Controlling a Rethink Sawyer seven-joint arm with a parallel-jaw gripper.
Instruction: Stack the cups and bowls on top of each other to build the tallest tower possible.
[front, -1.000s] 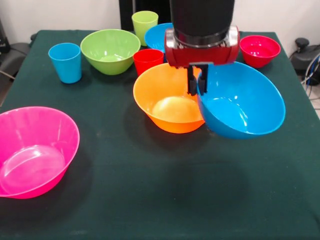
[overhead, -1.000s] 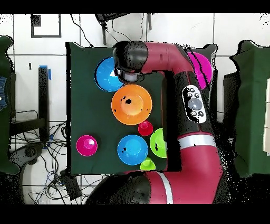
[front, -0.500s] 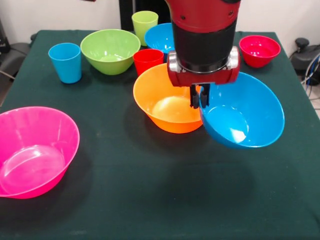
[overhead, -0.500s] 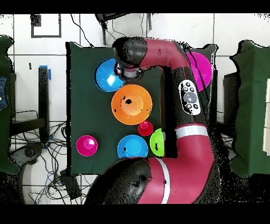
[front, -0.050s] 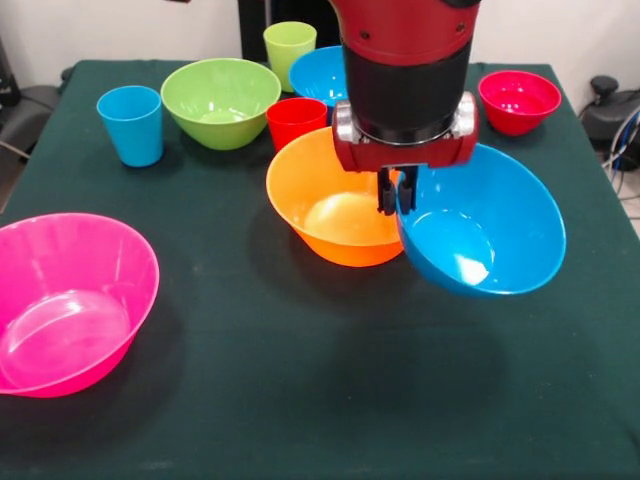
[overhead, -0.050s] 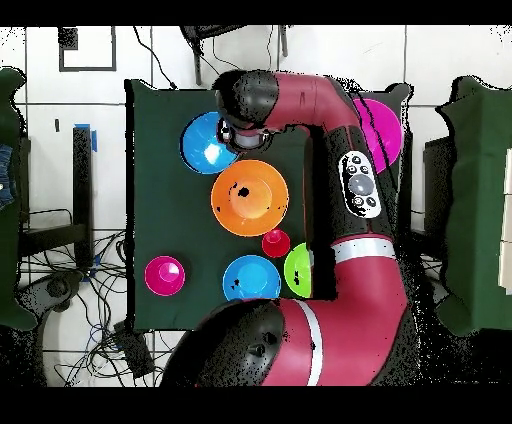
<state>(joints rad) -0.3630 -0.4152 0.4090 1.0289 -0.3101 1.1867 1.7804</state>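
Observation:
My gripper (front, -0.050s: 395, 196) is shut on the left rim of a blue bowl (front, -0.050s: 482, 226), which hangs tilted well above the cloth, right of the big orange bowl (front, -0.050s: 338, 203) and higher than it. In the overhead view the arm covers the gripper; the held blue bowl (overhead, -0.050s: 204, 143) lies beside the orange bowl (overhead, -0.050s: 250, 197). Behind the orange bowl stand a red cup (front, -0.050s: 295, 120), a lime green bowl (front, -0.050s: 220, 101), a light blue cup (front, -0.050s: 131, 124), a lime green cup (front, -0.050s: 289, 46), a second blue bowl (front, -0.050s: 318, 72) and a small red bowl (front, -0.050s: 519, 101). A pink bowl (front, -0.050s: 70, 303) sits front left.
The table (front, -0.050s: 300, 400) has a dark green cloth. Cables and a black object (front, -0.050s: 610, 110) lie off its right edge. The arm (overhead, -0.050s: 340, 150) spans one side of the table in the overhead view, partly hiding the pink bowl (overhead, -0.050s: 386, 128) and the green bowl (overhead, -0.050s: 297, 270).
Gripper and held blue bowl have shifted slightly lower in the front view since a second ago. Almost nothing differs from half a second ago.

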